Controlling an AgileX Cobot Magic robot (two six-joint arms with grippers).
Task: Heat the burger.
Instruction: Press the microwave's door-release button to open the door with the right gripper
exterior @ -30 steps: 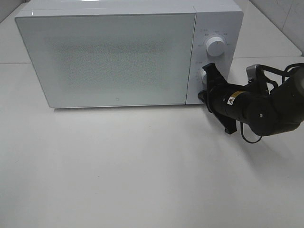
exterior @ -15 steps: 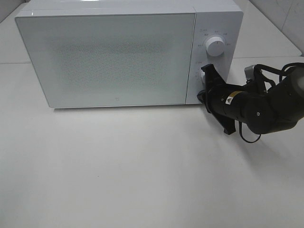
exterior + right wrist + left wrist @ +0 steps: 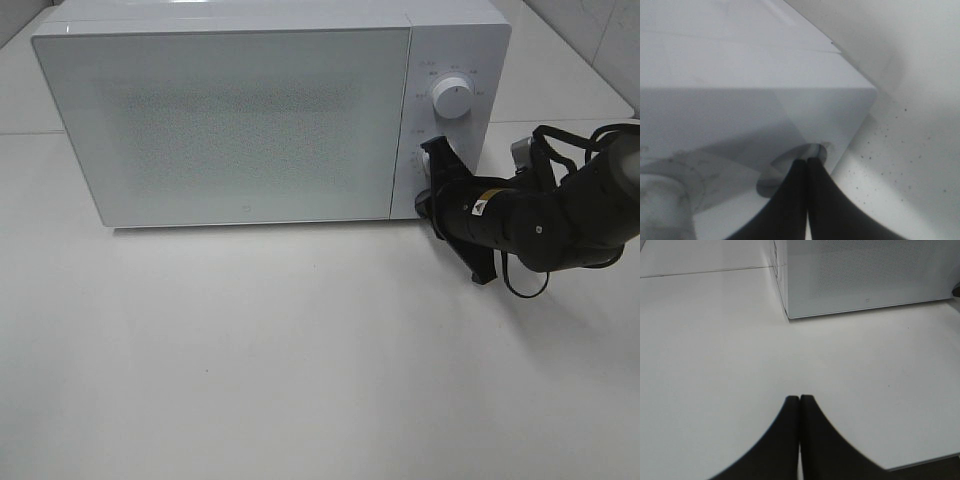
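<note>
The burger is out of view; the white microwave [image 3: 240,120] stands with its door closed and nothing shows through the frosted glass. My right gripper [image 3: 437,150] is shut, with its fingertips against the lower knob [image 3: 426,166] on the control panel. In the right wrist view the closed fingers [image 3: 806,162] meet the round knob [image 3: 817,150] near the microwave's corner. My left gripper [image 3: 799,399] is shut and holds nothing. It hangs over bare table in front of the microwave's left corner [image 3: 787,315].
The upper knob [image 3: 452,97] sits above my right gripper on the panel. The right arm's black body and cables [image 3: 560,215] lie to the right of the microwave. The white table [image 3: 300,360] stretches in front.
The right arm has shifted slightly up and toward the microwave, its fingertips staying at the lower knob. The microwave door stays closed.
</note>
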